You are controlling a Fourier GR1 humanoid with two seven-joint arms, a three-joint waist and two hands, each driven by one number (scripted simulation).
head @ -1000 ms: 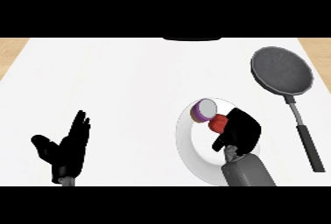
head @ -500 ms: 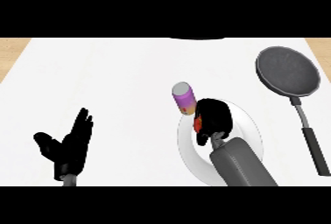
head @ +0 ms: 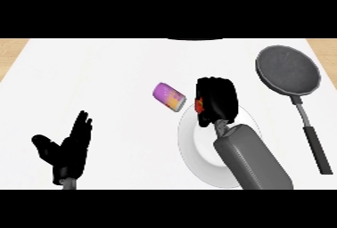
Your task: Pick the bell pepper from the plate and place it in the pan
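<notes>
the white plate [head: 197,156] is the landmark here; it lies on the white counter [head: 99,71], in the lower middle of the view. the right hand [head: 216,100] is over the upper edge of the plate, with the grey forearm [head: 250,160] crossing the plate from below. its fingers are curled downward around the bell pepper [head: 197,105]; only a small red and orange part of the pepper shows at the left side of the hand, just above the plate's upper left rim. i cannot tell if the pepper touches the plate or is lifted off it.

just beyond the plate's upper left edge, a purple can [head: 170,96] with a yellow part lies tilted on the counter, near the right hand but apart from it.

the pan [head: 287,70] is up and to the right of the plate, well apart from it. it is dark grey and round, and its black handle [head: 313,138] runs down along the right side of the plate.

the left hand [head: 66,149] is far to the left of the plate, near the lower edge of the view, resting open with the fingers straight and pointing up, holding nothing.
</notes>
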